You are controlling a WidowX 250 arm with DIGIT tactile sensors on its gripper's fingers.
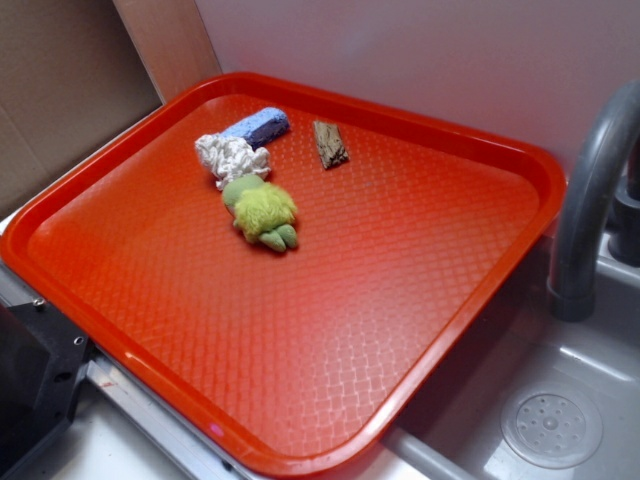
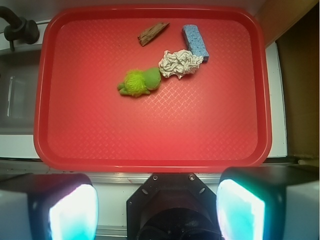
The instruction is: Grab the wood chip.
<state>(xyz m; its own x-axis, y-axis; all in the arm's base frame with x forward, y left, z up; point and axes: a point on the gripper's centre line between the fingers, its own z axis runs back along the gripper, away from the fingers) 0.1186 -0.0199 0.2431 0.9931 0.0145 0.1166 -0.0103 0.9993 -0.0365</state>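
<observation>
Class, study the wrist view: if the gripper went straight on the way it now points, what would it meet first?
Probably bare red tray. The open gripper looks down from high above; the tray's centre lies clear, with the green toy and wood chip farther off. Depth is uncertain.

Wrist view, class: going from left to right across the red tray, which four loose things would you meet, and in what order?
Green plush toy → wood chip → white crumpled wad → blue spongy block, all lying on the red tray.
</observation>
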